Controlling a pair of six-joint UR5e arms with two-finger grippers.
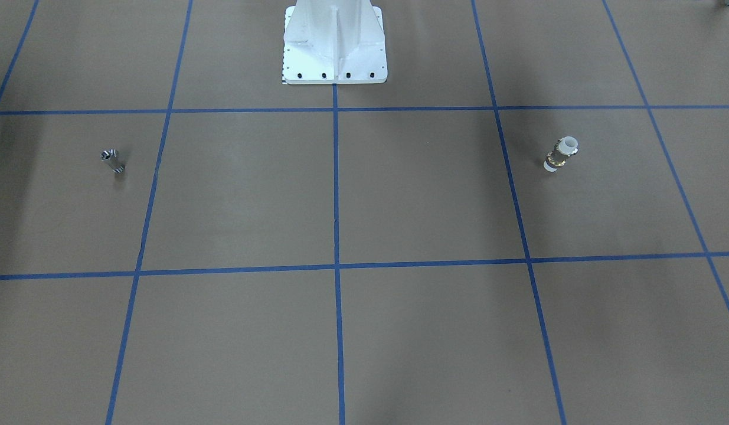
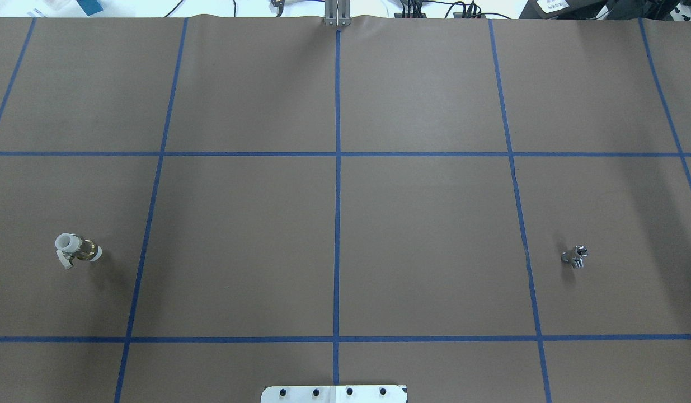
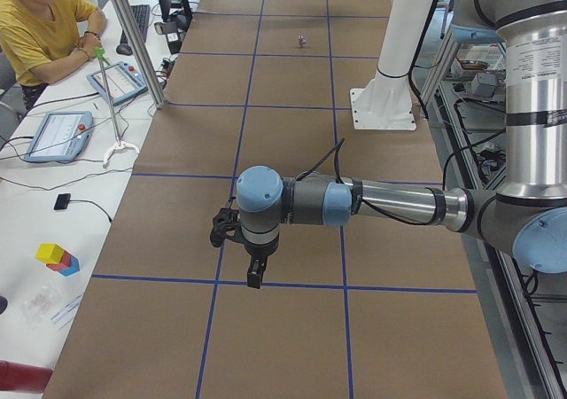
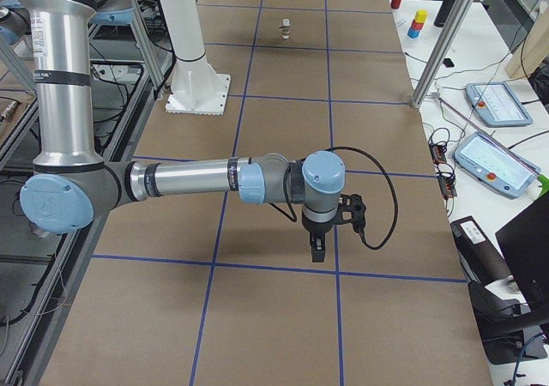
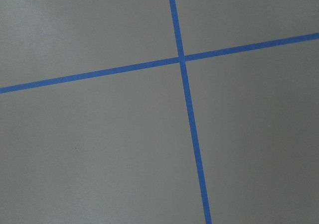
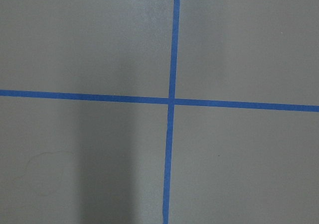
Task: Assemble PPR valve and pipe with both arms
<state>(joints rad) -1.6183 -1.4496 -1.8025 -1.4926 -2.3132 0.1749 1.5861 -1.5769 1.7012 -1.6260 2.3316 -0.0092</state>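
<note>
The left gripper (image 3: 255, 273) hangs fingers-down over the brown table (image 3: 292, 346), well above a blue tape line (image 3: 292, 286), at the end of the left arm (image 3: 390, 206), which reaches out level from the robot's side. Whether its fingers are spread or pressed together cannot be told from this side view. At the table's other end the right gripper (image 4: 316, 249) hangs the same way from the right arm (image 4: 180, 180), and how its fingers are set cannot be told either. Under each tool the wrist cameras show brown surface and a tape crossing (image 5: 180, 58) (image 6: 171, 101). Far beyond the right gripper along the table, well apart from it, the PPR valve (image 4: 286, 29) (image 1: 561, 154) (image 2: 78, 251) appears to stand on end, its open white mouth up and its brass band at mid-height. Far beyond the left gripper, equally well apart, sits the small silver pipe (image 3: 302, 40) (image 1: 113, 161) (image 2: 574, 256). The white pedestal (image 1: 334, 44) rises between the two, at the robot's edge of the table
</note>
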